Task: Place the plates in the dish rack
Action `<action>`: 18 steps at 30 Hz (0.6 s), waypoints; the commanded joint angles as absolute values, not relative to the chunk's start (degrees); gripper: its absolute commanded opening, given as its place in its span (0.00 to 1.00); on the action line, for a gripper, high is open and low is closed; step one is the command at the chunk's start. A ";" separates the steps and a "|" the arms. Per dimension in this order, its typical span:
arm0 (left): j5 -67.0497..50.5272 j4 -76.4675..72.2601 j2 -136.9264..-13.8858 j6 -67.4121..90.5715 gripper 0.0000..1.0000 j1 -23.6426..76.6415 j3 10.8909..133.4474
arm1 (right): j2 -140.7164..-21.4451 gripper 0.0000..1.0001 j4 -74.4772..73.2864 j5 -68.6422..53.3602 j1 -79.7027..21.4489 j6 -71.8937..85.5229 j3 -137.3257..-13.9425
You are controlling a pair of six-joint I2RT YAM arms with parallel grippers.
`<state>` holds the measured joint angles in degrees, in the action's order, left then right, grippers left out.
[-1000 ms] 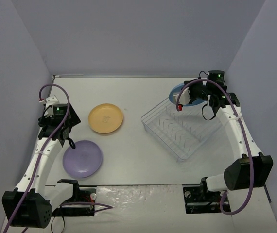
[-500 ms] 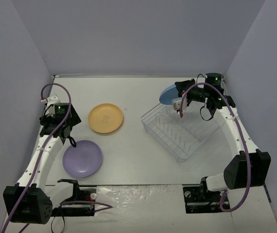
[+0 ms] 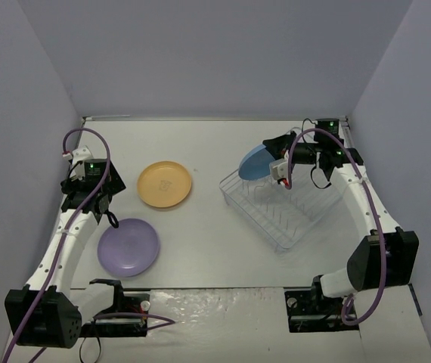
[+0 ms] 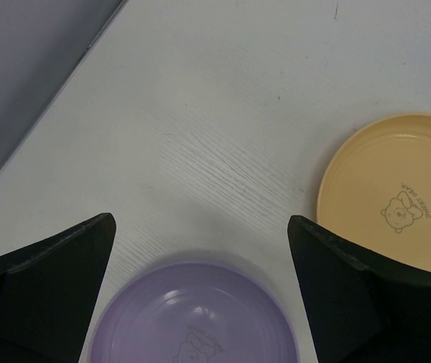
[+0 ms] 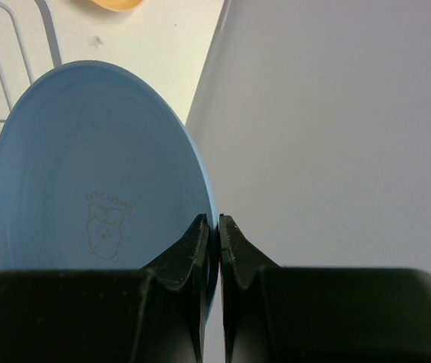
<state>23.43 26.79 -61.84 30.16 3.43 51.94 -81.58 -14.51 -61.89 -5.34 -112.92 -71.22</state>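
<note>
Right end effector (image 5: 211,223), blue plate (image 5: 94,166) half-hidden

R gripper (image 3: 274,156) grips blue plate (image 3: 255,163) by its rim, plate tilted on edge just past the jaws. Dish rack (image 3: 277,240) sits under the jaws, plate over its far-left corner. L gripper (image 3: 103,215): purple plate (image 3: 128,246) lies flat just below the jaws, orange-yellow plate (image 3: 165,184) flat off to their right.

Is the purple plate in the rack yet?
No, the purple plate lies flat on the table, well to the left of the rack.
</note>
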 commanded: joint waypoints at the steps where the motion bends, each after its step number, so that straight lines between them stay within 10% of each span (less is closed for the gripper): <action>1: 24.86 26.07 -61.63 29.36 0.97 3.16 55.62 | -82.63 0.00 -14.39 -67.34 -5.92 -120.92 -72.02; 18: 24.79 26.19 -62.67 29.35 0.97 3.08 55.72 | -90.00 0.00 -16.98 -68.82 -9.14 -125.18 -72.16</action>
<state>23.46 27.22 -62.37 30.15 3.40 52.12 -89.49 -16.19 -64.66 -8.49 -114.32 -71.18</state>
